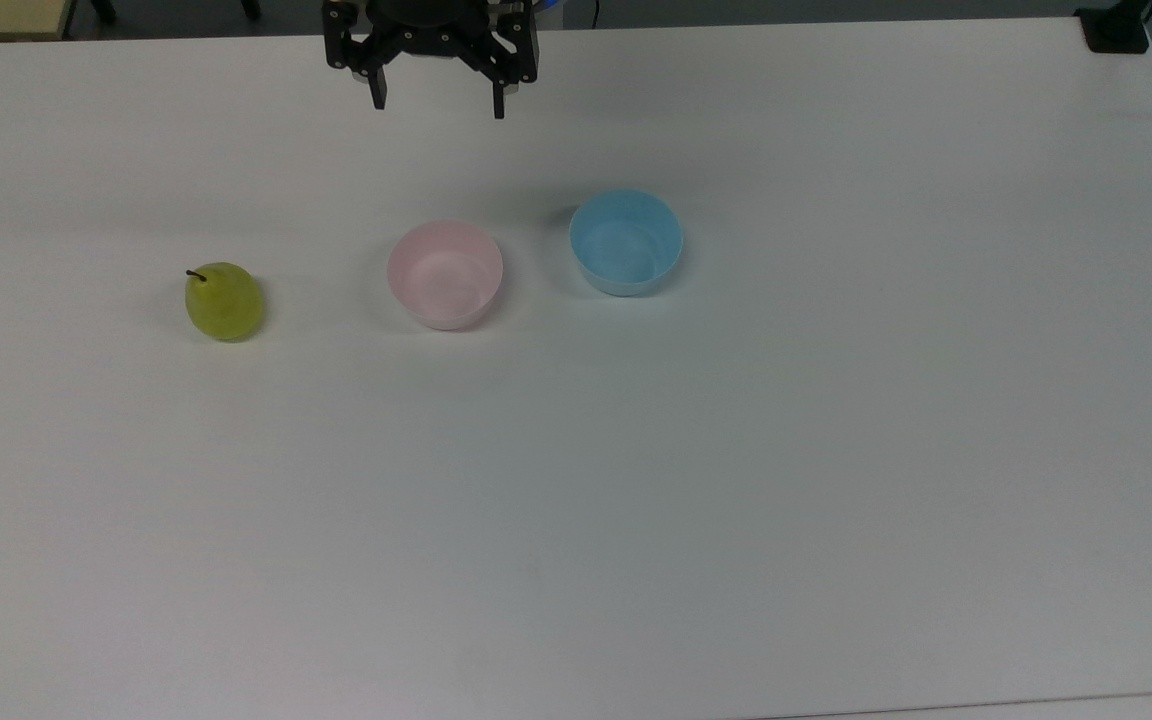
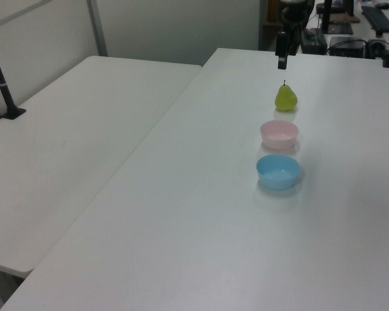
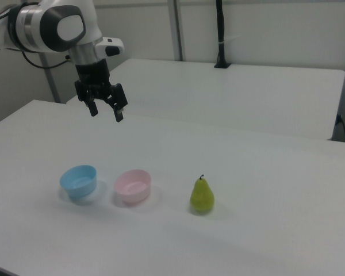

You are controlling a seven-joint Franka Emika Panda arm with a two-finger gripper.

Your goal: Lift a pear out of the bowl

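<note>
Furthest toward the top view's left, the small yellow-green rounded pear (image 1: 224, 301) with its short dark stem stands upright on the white desk (image 1: 576, 480), by itself and outside both bowls, with bare desk all round it. Next along the row, well apart from the pear, sits the small round pale pink plastic bowl (image 1: 445, 273), its smooth inside holding nothing. Just beyond it toward the top view's right, near but not touching, is a light blue plastic bowl (image 1: 626, 241) of the same size, also with nothing in it. The black two-finger gripper (image 1: 436, 100) hangs in the air near the far edge of the desk in the top view, roughly in line with the pink bowl and well back from it, so the pear lies down and off to the top view's left of the gripper, a long way from the fingers (image 1: 377, 95). Its fingers are spread wide apart and point downward with nothing between them. In the right view the order runs the other way: blue bowl (image 3: 79, 181), pink bowl (image 3: 133, 185), then pear (image 3: 202, 195) furthest toward the right view's right, with the gripper (image 3: 105, 112) raised high above the desk behind the two bowls. In the left view the gripper (image 2: 281, 59) hangs above and beyond the pear (image 2: 285, 97).
</note>
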